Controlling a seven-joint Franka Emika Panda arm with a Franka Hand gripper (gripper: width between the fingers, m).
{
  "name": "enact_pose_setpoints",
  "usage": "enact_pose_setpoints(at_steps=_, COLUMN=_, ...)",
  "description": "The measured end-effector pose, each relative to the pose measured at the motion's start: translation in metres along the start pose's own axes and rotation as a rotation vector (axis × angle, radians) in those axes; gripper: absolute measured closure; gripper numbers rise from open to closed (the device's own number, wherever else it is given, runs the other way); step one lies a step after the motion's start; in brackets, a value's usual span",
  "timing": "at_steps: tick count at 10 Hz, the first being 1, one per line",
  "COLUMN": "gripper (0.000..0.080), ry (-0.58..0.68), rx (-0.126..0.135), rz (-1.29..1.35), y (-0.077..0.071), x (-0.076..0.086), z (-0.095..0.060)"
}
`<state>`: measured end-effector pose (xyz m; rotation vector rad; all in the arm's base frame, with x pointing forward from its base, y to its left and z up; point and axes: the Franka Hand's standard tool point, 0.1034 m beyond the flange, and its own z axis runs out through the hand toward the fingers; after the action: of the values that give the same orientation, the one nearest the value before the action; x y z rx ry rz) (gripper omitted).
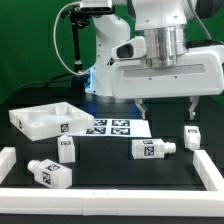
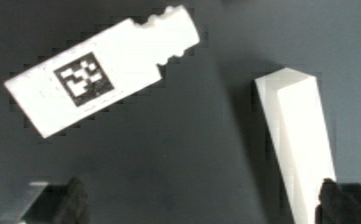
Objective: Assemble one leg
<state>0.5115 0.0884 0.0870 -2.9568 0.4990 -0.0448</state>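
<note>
Several white legs with tag stickers lie on the black table: one (image 1: 152, 150) in the middle, one (image 1: 193, 137) at the exterior view's right, one (image 1: 67, 149) and one (image 1: 50, 172) at its left. My gripper (image 1: 170, 110) hangs open and empty above the table, over the gap between the middle and right legs. In the wrist view a leg (image 2: 97, 75) lies tilted on the table, well apart from my open gripper (image 2: 195, 205). Nothing is between the dark fingertips (image 2: 56, 200).
The large white square panel with a raised rim (image 1: 45, 118) lies at the back left. The marker board (image 1: 112, 127) lies behind the legs. White rails (image 1: 100, 195) border the front and the right side (image 1: 215, 170). A white bar (image 2: 298, 120) lies near one fingertip.
</note>
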Motion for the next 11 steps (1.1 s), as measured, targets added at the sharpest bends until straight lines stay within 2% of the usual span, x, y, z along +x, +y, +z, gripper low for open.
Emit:
enact_pose_setpoints(at_steps=3, gripper=0.0151, ry=-0.007, rx=-0.004, rz=0.031, y=0.005, x=-0.001, z=0.004)
enact_pose_setpoints(at_steps=5, gripper=0.0151, ry=-0.037, rx=-0.032, rz=0.267, y=0.021, x=-0.012, z=0.014)
enact_pose_setpoints(at_steps=6, gripper=0.0151, ry=-0.032, rx=-0.025, rz=0.362, y=0.025, x=-0.014, z=0.018)
enact_pose_setpoints(at_steps=7, gripper=0.0151, ry=-0.017, rx=0.002, rz=0.436, y=0.038, x=-0.008, z=0.024)
enact_pose_setpoints(at_steps=8, gripper=0.0151, ry=0.04, rx=0.018, rz=0.39, y=0.04, x=0.005, z=0.019)
enact_pose_setpoints(at_steps=11, gripper=0.0151, ry=0.043, rx=0.02, rz=0.401, y=0.04, x=0.003, z=0.021)
